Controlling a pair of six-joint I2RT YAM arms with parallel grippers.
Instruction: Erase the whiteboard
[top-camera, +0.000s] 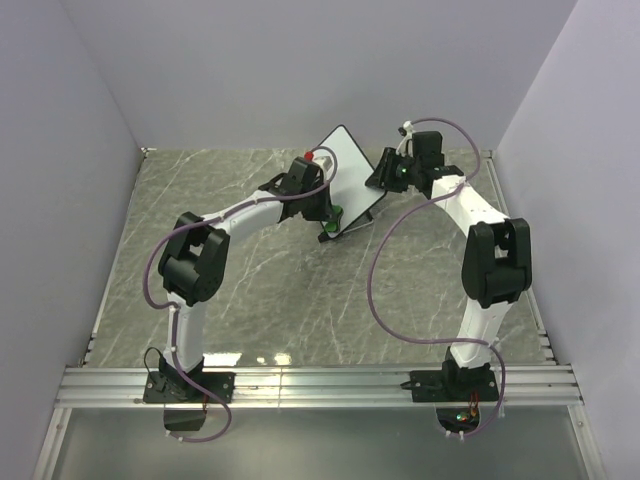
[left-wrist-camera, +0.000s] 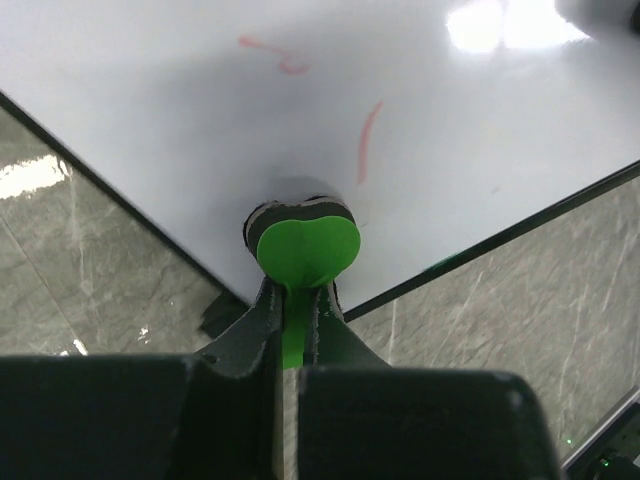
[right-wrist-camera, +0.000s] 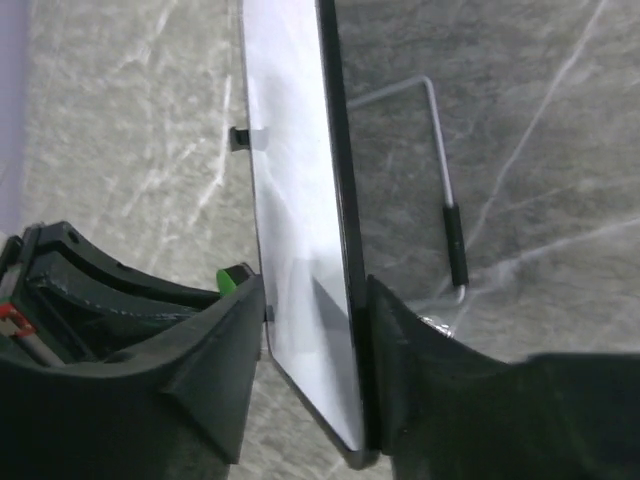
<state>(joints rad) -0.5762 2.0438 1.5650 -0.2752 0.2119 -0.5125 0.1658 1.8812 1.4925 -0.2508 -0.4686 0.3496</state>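
Observation:
The whiteboard (top-camera: 347, 165) stands tilted on the marble table, far centre. In the left wrist view its face (left-wrist-camera: 200, 120) carries faint red strokes (left-wrist-camera: 368, 140). My left gripper (top-camera: 328, 212) (left-wrist-camera: 298, 290) is shut on the narrow waist of a green bow-tie eraser (left-wrist-camera: 305, 245), whose pad rests on the board near its lower corner. My right gripper (top-camera: 383, 180) (right-wrist-camera: 315, 330) straddles the board's right edge (right-wrist-camera: 295, 200). One finger (right-wrist-camera: 215, 340) lies against the white face and the other (right-wrist-camera: 400, 340) against the black frame. The eraser (right-wrist-camera: 228, 280) peeks out behind the left finger.
A wire stand (right-wrist-camera: 440, 170) props the board from behind. A small red-capped thing (top-camera: 310, 154) sits by the left wrist at the board's far-left edge. Grey walls enclose the table on three sides. An aluminium rail (top-camera: 320, 380) runs along the near edge.

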